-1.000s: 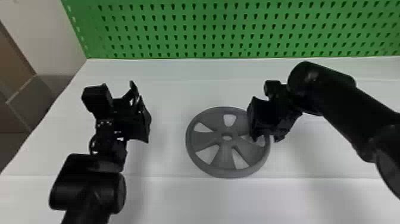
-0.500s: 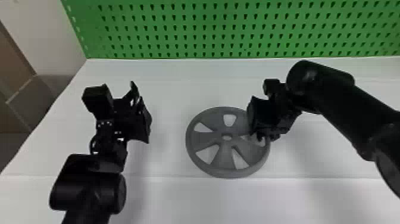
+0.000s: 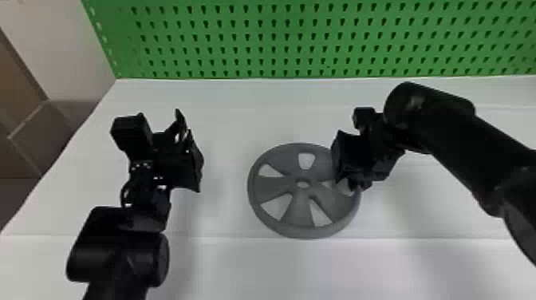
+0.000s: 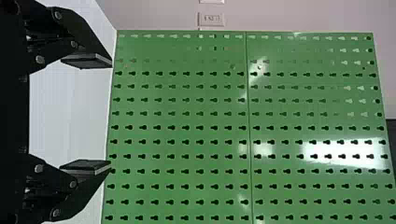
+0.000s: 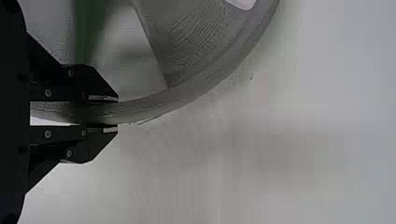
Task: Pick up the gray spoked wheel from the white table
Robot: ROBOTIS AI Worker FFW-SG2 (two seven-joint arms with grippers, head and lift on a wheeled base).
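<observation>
"Where's the gray spoked wheel point(image 3: 293, 215)?"

"In the head view it lies face up on the white tabletop point(image 3: 239, 267), near the middle, its hub point(image 3: 302, 183) showing and its spokes point(image 3: 273, 186) fanning round."

"And the right pincer point(image 3: 343, 171)?"

"Over the wheel's edge, between two and three o'clock from the hub. Turn that about: from the pincer, the hub sits between eight and nine o'clock. The right arm point(image 3: 478, 147) runs off toward four o'clock."

"Just above the rim, or has it got hold?"

"Got hold. In the right wrist view the right pincer point(image 5: 116, 113) is narrow, one finger point(image 5: 93, 86) on each side of the rim point(image 5: 201, 88), both close against it. Most of the wheel is outside the grip; only that stretch of rim passes between the fingers."

"What about the left pincer point(image 3: 190, 149)?"

"Wide apart and holding nothing, as the left wrist view has it. It's well clear of the wheel, between nine and ten o'clock from the hub, with its arm point(image 3: 119, 255) trailing down toward seven."

"Anything beyond them?"

"A green pegboard point(image 3: 279, 32) along the tabletop's far edge, at twelve o'clock."
</observation>
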